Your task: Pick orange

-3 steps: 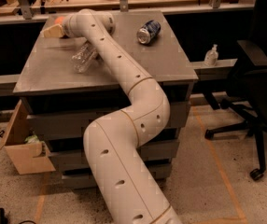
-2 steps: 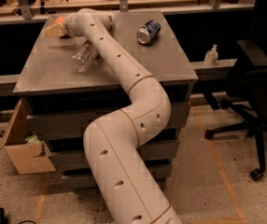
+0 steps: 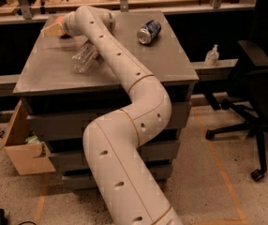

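My arm reaches across the grey table [image 3: 171, 64] to its far left corner. The gripper [image 3: 53, 29] is there, a tan wedge low over the tabletop. A small sliver of orange colour [image 3: 59, 19] shows just above the gripper against the wrist; it looks like the orange, mostly hidden by the gripper and arm. I cannot tell whether the gripper touches it.
A crushed clear plastic bottle [image 3: 84, 56] lies beside my arm. A blue can [image 3: 148, 32] lies on its side at the back right. A sanitizer bottle [image 3: 212, 56] stands on the right ledge, with a black office chair [image 3: 260, 93] beyond. A cardboard box [image 3: 24, 144] sits low left.
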